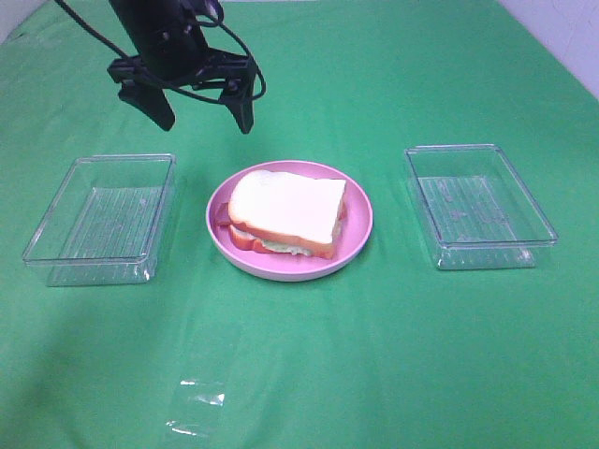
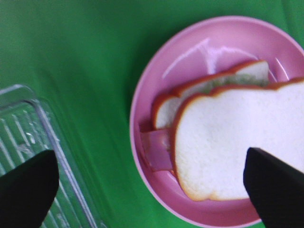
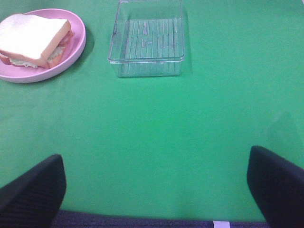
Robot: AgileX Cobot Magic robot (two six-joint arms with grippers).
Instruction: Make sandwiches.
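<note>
Seemingly finished: the sandwich (image 1: 284, 213) sits stacked on the plate (image 1: 359, 217), top bread on. Both trays look empty, and both hands, left (image 1: 203, 112) and right (image 3: 156, 185), are spread, holding nothing.

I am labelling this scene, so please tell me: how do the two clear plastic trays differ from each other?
The left tray lies left of the pink plate, near the open left gripper; the right tray lies right of the plate, with no gripper near it. The left tray looks a little wider. Both are clear, rectangular, ribbed and empty.
</note>
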